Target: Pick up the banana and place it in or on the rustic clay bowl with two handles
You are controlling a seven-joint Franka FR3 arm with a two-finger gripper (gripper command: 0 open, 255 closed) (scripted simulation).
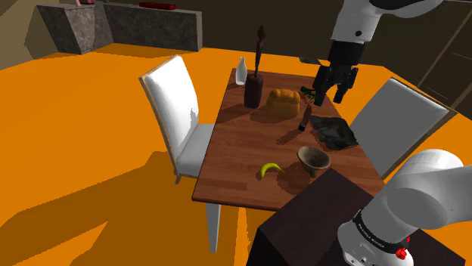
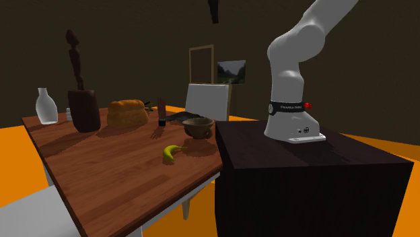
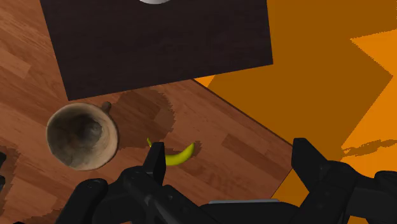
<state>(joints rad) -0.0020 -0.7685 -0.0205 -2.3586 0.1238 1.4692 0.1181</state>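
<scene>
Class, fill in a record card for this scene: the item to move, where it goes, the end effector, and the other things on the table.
Item: yellow banana, lying on the wooden table near its edge, not held
Destination: brown bowl, upright, empty, beside the banana, not touching it
Arm: end effector open, raised above the table, holding nothing
Others: orange loaf, white bottle, dark statue
</scene>
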